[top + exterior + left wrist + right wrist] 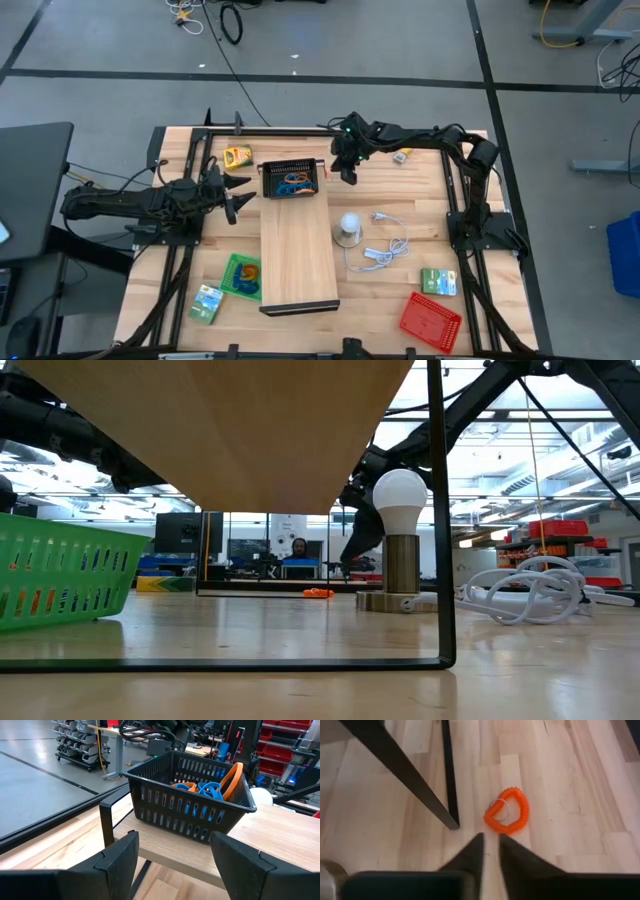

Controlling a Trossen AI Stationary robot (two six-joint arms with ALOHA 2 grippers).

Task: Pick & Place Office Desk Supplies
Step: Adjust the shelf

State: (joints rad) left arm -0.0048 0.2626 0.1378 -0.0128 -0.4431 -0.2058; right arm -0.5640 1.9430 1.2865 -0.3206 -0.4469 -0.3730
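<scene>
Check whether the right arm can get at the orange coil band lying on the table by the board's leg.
Probably yes. The right tool hangs just short of the orange coil band, fingers nearly together and empty. The band lies on bare table; the black leg stands beside it, not between them.

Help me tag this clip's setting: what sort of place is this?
Probably a robotics lab or workshop: concrete floor with taped lines, red parts bins on shelving, and a workbench with monitors behind the table.
</scene>
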